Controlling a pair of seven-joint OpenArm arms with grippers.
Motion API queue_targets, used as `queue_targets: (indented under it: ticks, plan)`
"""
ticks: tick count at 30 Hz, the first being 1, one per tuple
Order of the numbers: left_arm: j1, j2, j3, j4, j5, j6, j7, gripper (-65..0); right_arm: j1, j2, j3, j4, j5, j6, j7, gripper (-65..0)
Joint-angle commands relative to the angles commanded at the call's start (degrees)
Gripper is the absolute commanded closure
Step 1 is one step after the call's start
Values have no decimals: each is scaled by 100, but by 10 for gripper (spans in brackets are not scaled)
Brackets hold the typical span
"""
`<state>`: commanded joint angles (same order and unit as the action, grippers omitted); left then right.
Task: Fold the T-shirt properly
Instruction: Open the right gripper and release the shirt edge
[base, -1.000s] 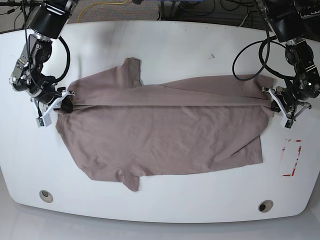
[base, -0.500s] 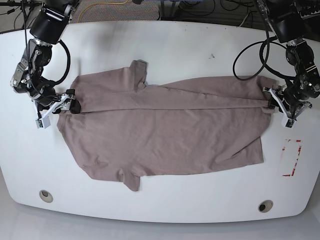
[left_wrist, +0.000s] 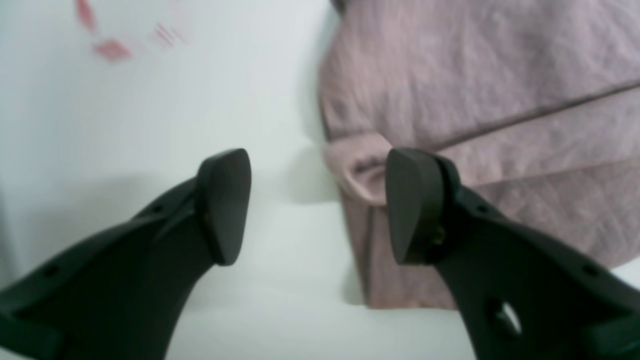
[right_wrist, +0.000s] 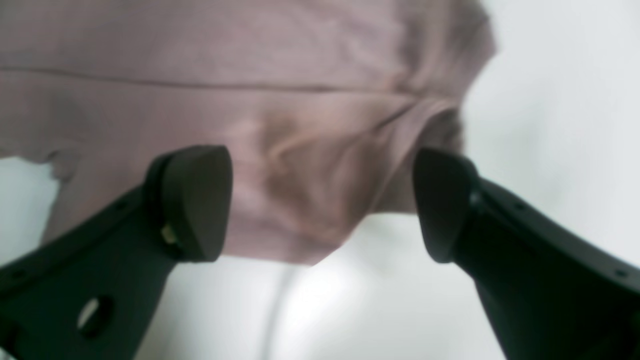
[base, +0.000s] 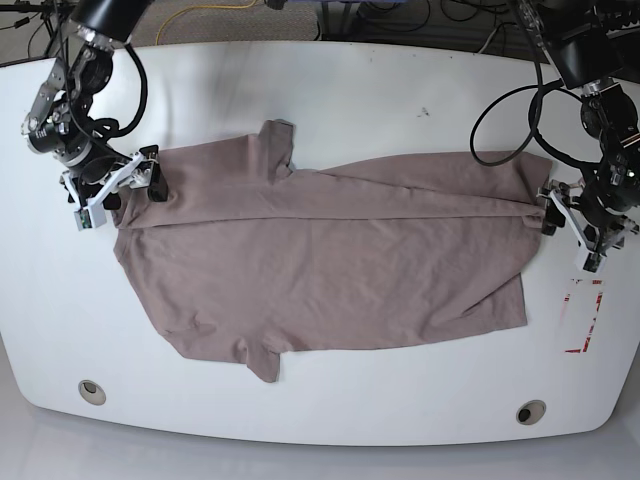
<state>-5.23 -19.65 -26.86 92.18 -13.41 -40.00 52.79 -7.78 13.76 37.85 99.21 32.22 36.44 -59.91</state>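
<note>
- Here's the T-shirt (base: 330, 270), spread wide on the worktop (base: 300, 410) between the two grippers, a long fold running across it from one to the other!
- Left gripper (left_wrist: 317, 207): released, fingers well apart, a turned-over corner of cloth just ahead and leaning towards one finger (left_wrist: 417, 205). No pinch there!
- Right gripper (right_wrist: 320, 205): released too, jaws wide, with rumpled cloth lying ahead and in the gap between its fingers.
- So what's the play? Looks like a fold across the shirt has just been laid or is being tidied, with plenty of folding still to come, I'd judge.
- Next move: both grippers want to lift clear without snagging that edge, then pick a fresh hold, perhaps the near edge, and bring it over evenly. Close on one layer only and the fold could skew!
- Over to the views! Only the base one gives the whole outline, with a small tab of cloth poking out on the near side, well away from both grippers.
- The wrist views answer with what the base one hides: those finger gaps, and the curled corner by the left gripper.
</note>
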Motion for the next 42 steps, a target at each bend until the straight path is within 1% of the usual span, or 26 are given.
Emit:
queue_targets:
  ticks: [2, 4, 9, 13, 19, 25, 27, 29, 31, 35, 38, 39, 40, 42]
  plan:
    - [18, -9, -9, 62, -97, 0, 0, -397, -79, -149, 158, 0, -26, 9, 0, -545]
    - [105, -97, -62, 114, -185, 0, 0, -397, -158, -290, 229, -62, -18, 44, 0, -545]
    - [185, -132, -185, 149, -334, 0, 0, -397, -246, -396, 211, -255, 26, 62, 0, -542]
    - [193, -149, -211, 105, -316, 0, 0, -397, -246, -589, 211, -299, 26, 70, 0, -544]
    - [308, -158, -220, 132, -343, 0, 0, -397, -79, -738, 202, -448, -9, 70, 9, -544]
    - [396, -158, -220, 149, -343, 0, 0, -397, 35, -721, 193, -862, -18, 70, 18, -541]
    - [396, -158, -220, 149, -343, 0, 0, -397, 62, -721, 193, -1011, -18, 141, 18, -541]
    - [396, -158, -220, 149, -343, 0, 0, -397, 62, -712, 202, -1081, -18, 290, 18, -539]
    - [396, -158, -220, 149, -343, 0, 0, -397, 44, -712, 202, -1081, -18, 356, 18, -539]
    - [396, -158, -264, 149, -343, 0, 0, -397, 35, -747, 202, -1073, -18, 356, 18, -530]
    - [404, -158, -352, 149, -343, 0, 0, -397, -18, -765, 193, -1073, 0, 356, 18, -465]
    - [404, -158, -387, 141, -334, 0, 0, -397, -35, -765, 149, -1073, 18, 356, 18, -415]
    - [404, -158, -396, 141, -334, 0, 0, -397, -35, -765, 123, -1073, 18, 356, 18, -395]
    - [404, -149, -431, 141, -325, 0, 0, -397, -44, -765, -26, -1073, 18, 356, 18, -266]
